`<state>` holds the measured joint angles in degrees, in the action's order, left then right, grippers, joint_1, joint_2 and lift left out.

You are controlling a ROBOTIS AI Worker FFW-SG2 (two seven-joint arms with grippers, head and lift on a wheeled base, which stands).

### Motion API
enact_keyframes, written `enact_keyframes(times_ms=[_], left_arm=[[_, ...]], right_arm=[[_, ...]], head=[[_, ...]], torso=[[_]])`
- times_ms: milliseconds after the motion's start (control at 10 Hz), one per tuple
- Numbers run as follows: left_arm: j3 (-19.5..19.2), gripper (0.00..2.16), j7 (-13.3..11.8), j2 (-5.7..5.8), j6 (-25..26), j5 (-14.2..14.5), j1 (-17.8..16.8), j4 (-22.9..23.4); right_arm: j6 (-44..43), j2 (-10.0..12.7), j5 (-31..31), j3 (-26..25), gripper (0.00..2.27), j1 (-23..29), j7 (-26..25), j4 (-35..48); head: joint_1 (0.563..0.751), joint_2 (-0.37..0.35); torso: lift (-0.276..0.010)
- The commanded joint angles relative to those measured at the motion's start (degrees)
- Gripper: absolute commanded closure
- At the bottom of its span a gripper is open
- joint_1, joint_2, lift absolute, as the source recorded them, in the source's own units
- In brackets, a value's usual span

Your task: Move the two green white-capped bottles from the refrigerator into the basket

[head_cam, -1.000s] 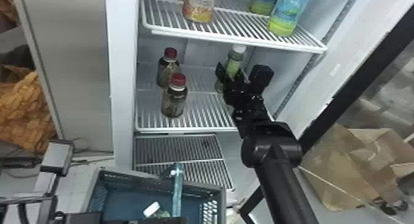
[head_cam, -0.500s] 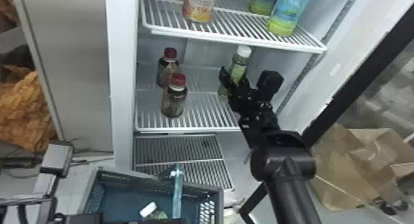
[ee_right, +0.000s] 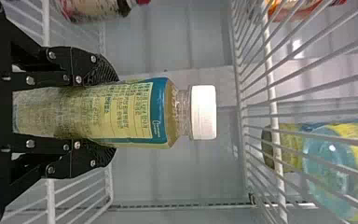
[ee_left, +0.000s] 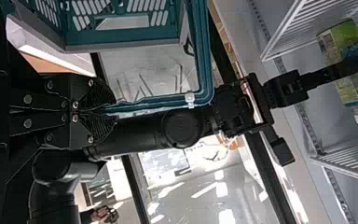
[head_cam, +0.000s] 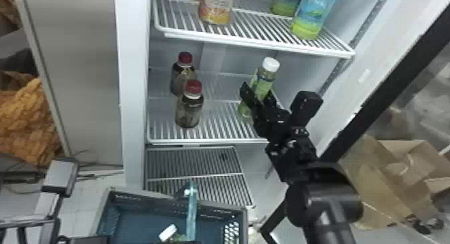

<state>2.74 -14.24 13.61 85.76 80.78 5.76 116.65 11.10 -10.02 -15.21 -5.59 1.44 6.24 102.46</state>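
Observation:
My right gripper (head_cam: 258, 95) is over the refrigerator's middle shelf, shut on a green white-capped bottle (head_cam: 264, 79) that leans right in the head view. In the right wrist view the gripper (ee_right: 114, 114) presses both sides of this bottle (ee_right: 135, 112), its cap clear of the fingers. Whether its base touches the shelf I cannot tell. Another green white-capped bottle (head_cam: 167, 232) lies in the basket (head_cam: 231, 211), partly hidden. At the head view's bottom edge is my left gripper (head_cam: 92, 240); in its wrist view the left gripper (ee_left: 112, 110) is shut on the basket's teal handle (ee_left: 161, 101).
Two red-capped dark bottles (head_cam: 189, 107) stand left on the same shelf. The upper shelf (head_cam: 261, 44) with tall bottles (head_cam: 313, 15) is above the right gripper. The refrigerator's side wall (head_cam: 134, 92) is at left, the open door's dark frame (head_cam: 385, 89) at right.
The right gripper and the green bottle have come right and nearer to the camera, and the bottle leans more. The red-capped bottles and the basket have stayed nearly where they were.

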Motion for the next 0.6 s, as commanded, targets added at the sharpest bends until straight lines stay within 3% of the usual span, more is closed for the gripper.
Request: enact_keyframes(times_ms=[0,500], left_arm=[[0.0,1.16,0.0,0.02,0.0,0.0,0.1,0.0],[-0.3,1.16,-0.2,0.02,0.2,0.0,0.4,0.1]], right_arm=[[0.4,0.0,-1.9,0.1,0.87,3.3,0.2,4.8],[6.2,-0.6,-6.8,0.1,0.87,13.9,1.8,19.4]], head=[[0.695,-0.35],[0.695,-0.35]], torso=[[-0.263],[-0.263]])
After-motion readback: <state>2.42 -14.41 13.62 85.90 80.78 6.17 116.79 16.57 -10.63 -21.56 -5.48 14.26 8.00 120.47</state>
